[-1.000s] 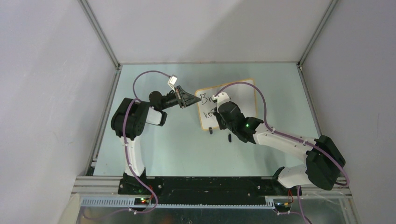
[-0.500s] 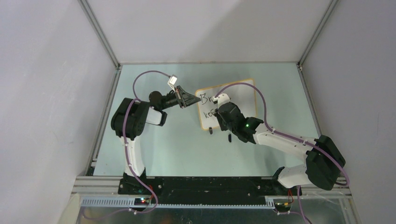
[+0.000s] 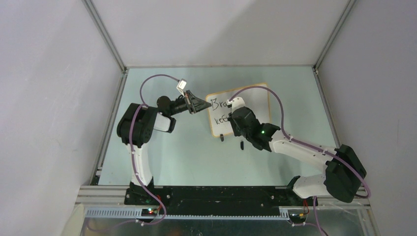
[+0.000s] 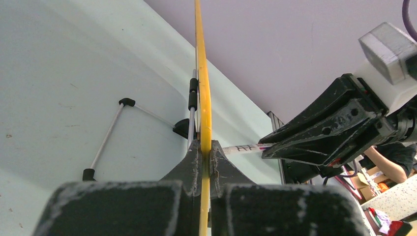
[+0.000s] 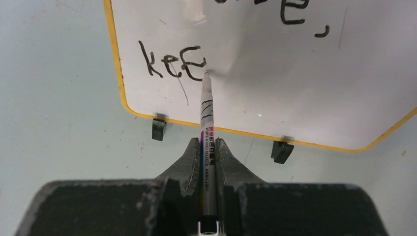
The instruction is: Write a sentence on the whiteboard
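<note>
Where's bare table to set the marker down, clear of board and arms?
Bare table between the whiteboard and the right wall; also near centre, between the two arms. Crowded at the board's left edge: left gripper clamps it, right gripper holds the marker there.

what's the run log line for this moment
left gripper: shut on whiteboard edge | right gripper: shut on marker | marker tip: at sentence, second line reads kee

Pale green table [image 3: 187, 152] — whiteboard [image 3: 258, 105] on two black clip feet [image 5: 158, 129], seemingly a wire prop [image 4: 105, 137] behind.
</note>
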You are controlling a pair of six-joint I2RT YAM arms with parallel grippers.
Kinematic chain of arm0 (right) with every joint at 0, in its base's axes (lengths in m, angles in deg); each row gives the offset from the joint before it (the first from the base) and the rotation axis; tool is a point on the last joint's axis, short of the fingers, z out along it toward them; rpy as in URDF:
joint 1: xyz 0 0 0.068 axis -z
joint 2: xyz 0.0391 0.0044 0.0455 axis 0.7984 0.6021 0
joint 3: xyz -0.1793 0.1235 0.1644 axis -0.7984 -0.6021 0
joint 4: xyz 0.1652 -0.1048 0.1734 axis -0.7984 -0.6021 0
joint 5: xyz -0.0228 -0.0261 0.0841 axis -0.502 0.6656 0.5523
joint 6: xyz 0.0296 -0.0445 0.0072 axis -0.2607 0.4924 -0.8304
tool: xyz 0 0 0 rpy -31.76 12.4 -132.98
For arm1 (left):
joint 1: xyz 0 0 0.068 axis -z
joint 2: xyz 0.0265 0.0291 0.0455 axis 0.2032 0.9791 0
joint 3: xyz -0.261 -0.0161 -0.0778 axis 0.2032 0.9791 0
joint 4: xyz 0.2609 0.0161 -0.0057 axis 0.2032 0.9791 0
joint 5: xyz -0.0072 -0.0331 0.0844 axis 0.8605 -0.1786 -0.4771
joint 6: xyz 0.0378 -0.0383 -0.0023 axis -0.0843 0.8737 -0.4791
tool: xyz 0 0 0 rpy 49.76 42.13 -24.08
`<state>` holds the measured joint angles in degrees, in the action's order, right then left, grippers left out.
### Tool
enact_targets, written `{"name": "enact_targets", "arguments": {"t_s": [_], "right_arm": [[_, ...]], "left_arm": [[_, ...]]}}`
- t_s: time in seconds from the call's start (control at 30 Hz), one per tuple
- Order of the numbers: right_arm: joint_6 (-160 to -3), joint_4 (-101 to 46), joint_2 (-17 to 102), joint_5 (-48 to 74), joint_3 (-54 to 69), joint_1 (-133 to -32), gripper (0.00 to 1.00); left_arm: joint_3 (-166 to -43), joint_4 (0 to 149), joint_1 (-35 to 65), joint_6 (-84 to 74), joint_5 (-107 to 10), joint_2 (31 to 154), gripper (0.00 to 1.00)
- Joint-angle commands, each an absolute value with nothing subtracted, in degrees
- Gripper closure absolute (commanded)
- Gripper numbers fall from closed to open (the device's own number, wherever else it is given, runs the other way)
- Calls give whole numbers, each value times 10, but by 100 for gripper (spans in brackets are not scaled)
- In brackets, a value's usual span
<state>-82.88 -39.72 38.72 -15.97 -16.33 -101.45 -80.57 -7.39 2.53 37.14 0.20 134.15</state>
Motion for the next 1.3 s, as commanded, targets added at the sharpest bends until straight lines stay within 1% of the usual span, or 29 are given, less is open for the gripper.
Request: {"name": "enact_targets", "arguments": {"t_s": [0.0, 0.27, 1.27], "right_arm": [[-826, -357, 346, -155, -167, -1015, 100], [-819, -325, 349, -141, -169, -1015, 100], [-820, -323, 389, -142, -147, -1004, 100]], "left_arm": [[-814, -109, 34, 374, 24, 1334, 100], [-814, -108, 34, 374, 23, 1334, 100], [-817, -108, 35, 375, 25, 1335, 100]]}}
